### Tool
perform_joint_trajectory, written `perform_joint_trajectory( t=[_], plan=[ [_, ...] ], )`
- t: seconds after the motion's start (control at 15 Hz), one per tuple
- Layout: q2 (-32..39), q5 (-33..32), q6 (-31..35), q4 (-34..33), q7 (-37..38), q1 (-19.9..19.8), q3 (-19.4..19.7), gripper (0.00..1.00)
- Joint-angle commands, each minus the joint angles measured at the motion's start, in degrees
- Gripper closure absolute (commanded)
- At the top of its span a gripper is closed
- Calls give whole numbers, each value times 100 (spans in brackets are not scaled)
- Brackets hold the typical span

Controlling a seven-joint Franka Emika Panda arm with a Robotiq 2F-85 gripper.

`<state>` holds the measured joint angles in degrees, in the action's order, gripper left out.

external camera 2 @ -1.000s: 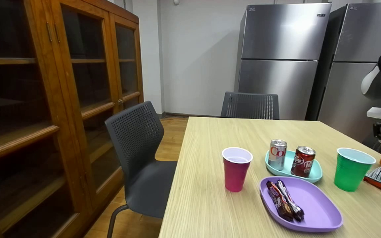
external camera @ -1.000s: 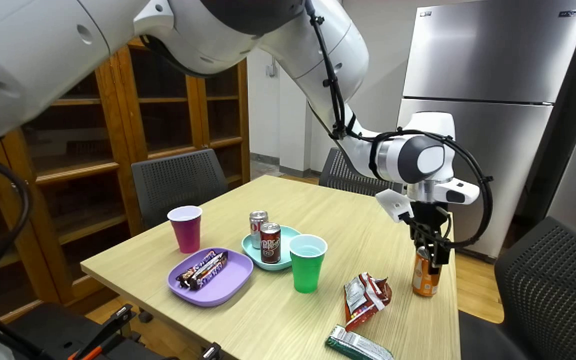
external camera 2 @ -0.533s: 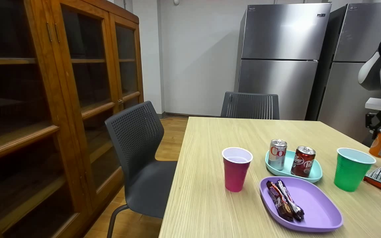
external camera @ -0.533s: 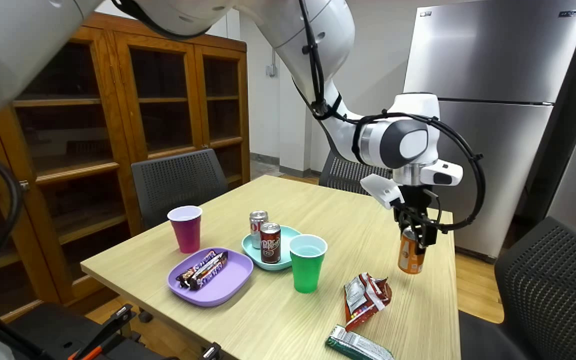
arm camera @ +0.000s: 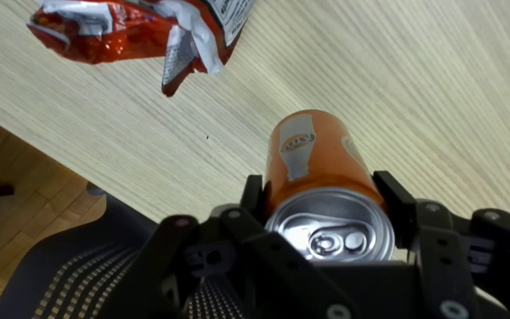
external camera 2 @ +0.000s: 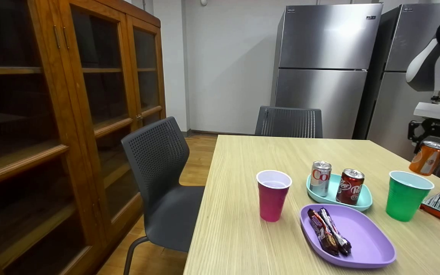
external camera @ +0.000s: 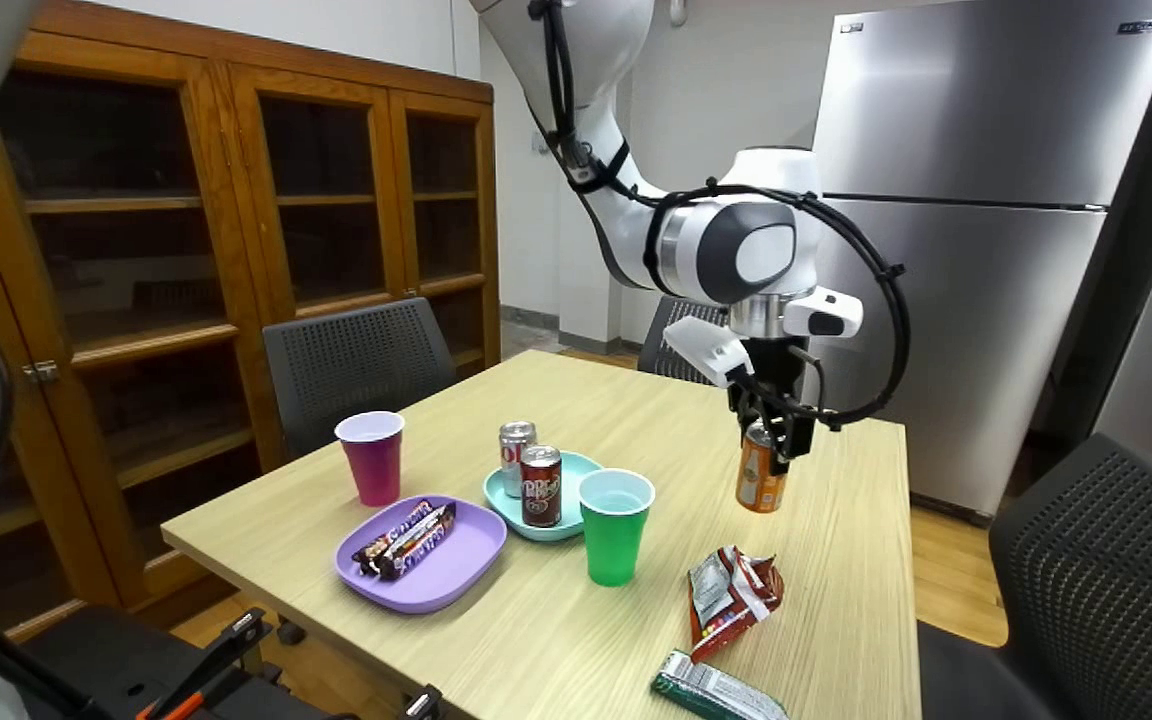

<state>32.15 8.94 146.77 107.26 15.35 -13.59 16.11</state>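
Note:
An orange soda can [external camera: 758, 482] hangs above the table in my gripper [external camera: 772, 440]. In the wrist view the black fingers [arm camera: 252, 195] press on both sides of the can [arm camera: 321, 153], close to its silver top. It leans slightly in an exterior view, where the can [external camera 2: 427, 157] appears behind the green cup [external camera 2: 407, 200]. Nearest below lies a crumpled red snack bag [arm camera: 135, 33]. A teal plate [external camera: 581, 468] bears a silver can [external camera: 513, 455] and a dark red can [external camera: 541, 490].
A purple plate [external camera: 471, 560] with two wrapped chocolate bars [external camera: 406, 540] sits beside a magenta cup [external camera: 373, 465]. Near the table's front lies a green wrapped bar [external camera: 716, 690]. Dark chairs [external camera: 1116, 560] stand around the table [external camera: 656, 420]; fridges [external camera: 956, 300] and a wooden cabinet [external camera: 236, 250] are behind.
The can has risen off the table in my gripper and moved leftward in both exterior views, toward the cups and plates. The grip stays the same; the other objects have not moved.

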Motion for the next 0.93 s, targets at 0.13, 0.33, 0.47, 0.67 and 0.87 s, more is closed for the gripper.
perform_joint_trajectory(
  t=[0.13, 0.33, 0.47, 0.67, 0.87],
  plan=[
    [-766, -212, 244, 962, -4, 329, -87, 61],
    [-879, -307, 270, 1144, 59, 550, -104, 61],
    [-910, -383, 285, 1221, 88, 673, -109, 61],
    [-913, -566, 375, 1287, 188, 885, -84, 61],
    [-876, -696, 437, 1284, 284, 1047, -88, 61]
  ],
)
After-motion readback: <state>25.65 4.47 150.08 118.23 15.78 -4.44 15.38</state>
